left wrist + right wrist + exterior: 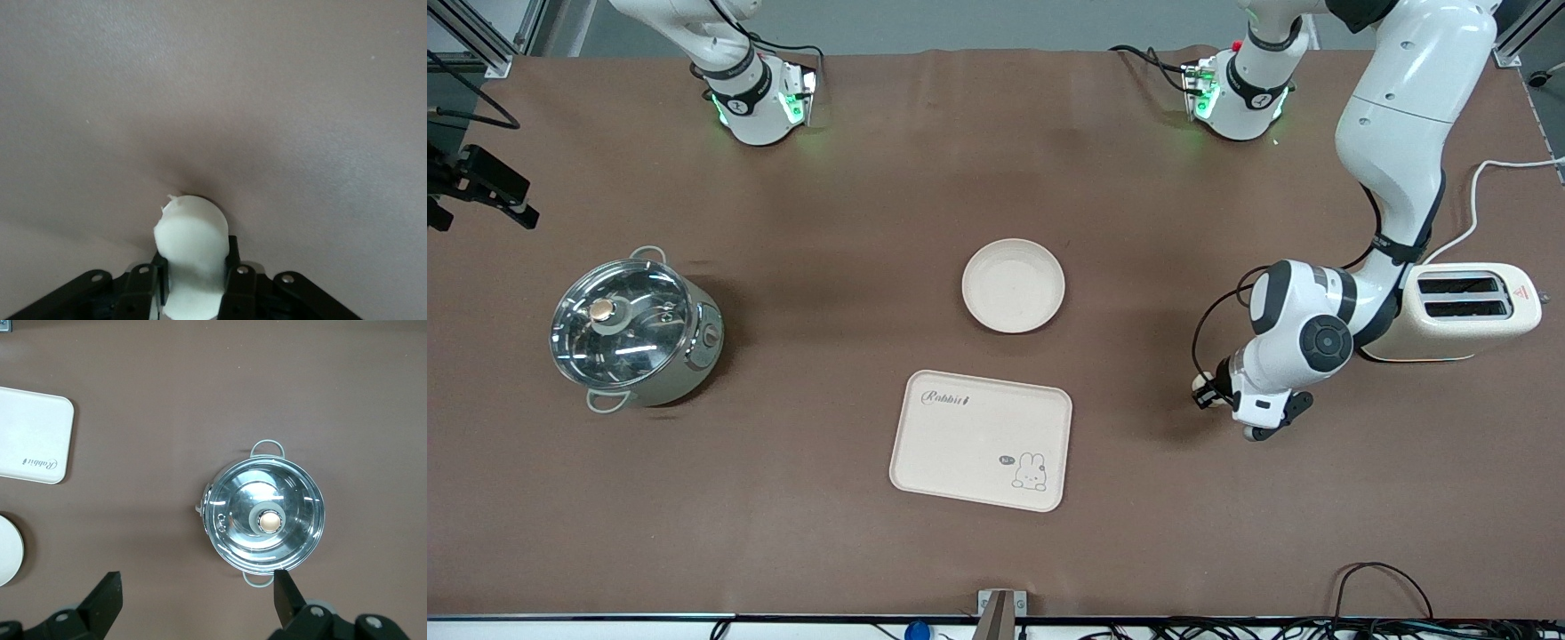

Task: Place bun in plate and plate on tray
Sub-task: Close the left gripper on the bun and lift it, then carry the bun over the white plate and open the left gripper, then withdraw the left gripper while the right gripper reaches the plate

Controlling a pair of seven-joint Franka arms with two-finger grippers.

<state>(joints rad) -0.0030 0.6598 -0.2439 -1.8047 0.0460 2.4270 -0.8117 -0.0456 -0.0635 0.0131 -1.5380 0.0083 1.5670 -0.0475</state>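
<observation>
My left gripper (1206, 391) is low over the table toward the left arm's end, beside the toaster, and is shut on the bun (1199, 383). In the left wrist view the cream-white bun (193, 230) sits pinched between the black fingers (141, 287), close above the brown table. The round cream plate (1014, 286) lies empty at the table's middle. The rectangular "Rabbit" tray (980, 440) lies empty, nearer the front camera than the plate. My right gripper (199, 590) is open and empty, high over the table beside the pot; its wrist view shows part of the tray (33, 437) and of the plate (8, 550).
A steel pot with a glass lid (633, 327) stands toward the right arm's end; it also shows in the right wrist view (265, 520). A cream toaster (1467, 311) with a white cable stands at the left arm's end.
</observation>
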